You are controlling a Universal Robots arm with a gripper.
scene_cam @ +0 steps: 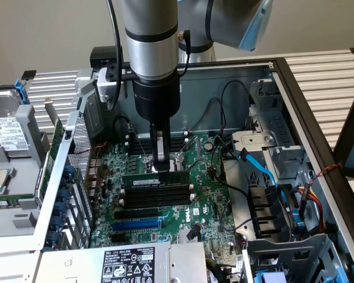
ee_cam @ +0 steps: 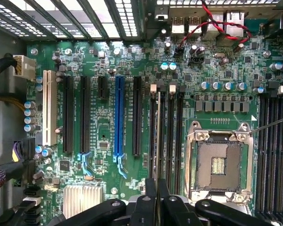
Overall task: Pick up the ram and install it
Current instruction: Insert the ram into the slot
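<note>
The ram [scene_cam: 156, 178], a dark-green stick with a white label, stands on edge over the long black memory slots [scene_cam: 153, 199] between the CPU socket and the expansion slots on the motherboard. My gripper [scene_cam: 161, 166] comes straight down onto the stick's top edge and is shut on it near its right half. In the wrist view the ram [ee_cam: 158, 136] shows edge-on as a thin pale line along a memory slot [ee_cam: 172, 136], with my gripper [ee_cam: 156, 190] closed over its near end. I cannot tell whether the stick is seated in the slot.
The open CPU socket [ee_cam: 219, 162] lies beside the memory slots. A blue expansion slot [ee_cam: 118, 115], black slots and a white slot [ee_cam: 49, 107] lie on the other side. Blue cables [scene_cam: 262, 171] and drive bays crowd the exterior view's right, a hard drive [scene_cam: 9, 135] its left.
</note>
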